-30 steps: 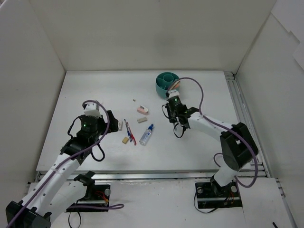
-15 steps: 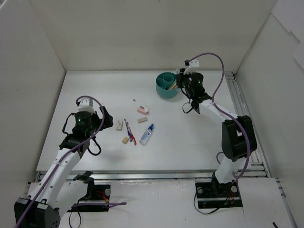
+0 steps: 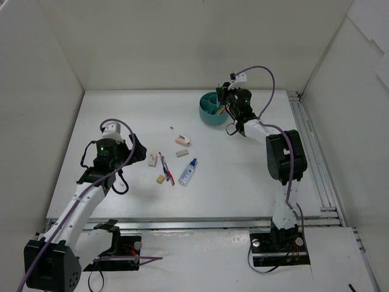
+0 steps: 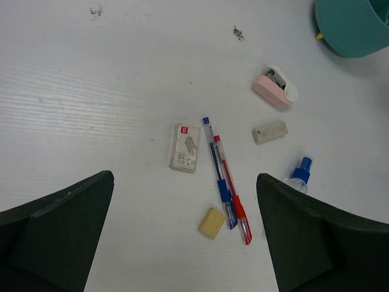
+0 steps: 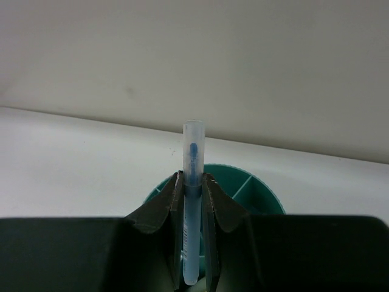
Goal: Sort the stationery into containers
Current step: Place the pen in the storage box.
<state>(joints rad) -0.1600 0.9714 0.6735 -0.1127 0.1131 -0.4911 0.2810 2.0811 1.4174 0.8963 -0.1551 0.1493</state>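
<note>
The round teal divided cup point(image 3: 211, 109) stands at the back of the table. My right gripper point(image 3: 223, 99) is over its rim, shut on a pale blue pen point(image 5: 192, 182) that stands upright above the cup point(image 5: 255, 190). My left gripper point(image 3: 138, 151) is open and empty above the table point(image 4: 185, 243). Ahead of it lie a white labelled eraser point(image 4: 185, 148), a blue pen point(image 4: 217, 176), a red pen point(image 4: 233, 198), a tan eraser point(image 4: 211, 222), a grey-white eraser point(image 4: 269, 131), a pink eraser-like piece point(image 4: 275, 89) and a blue-capped tube point(image 4: 299, 170).
White walls close in the table on the left, back and right. A metal rail point(image 3: 307, 152) runs along the right edge. The loose items point(image 3: 167, 169) are grouped mid-table between the two arms.
My right gripper has swung from the table's middle up and back to the teal cup, holding the pen. My left arm has shifted slightly left and back.
</note>
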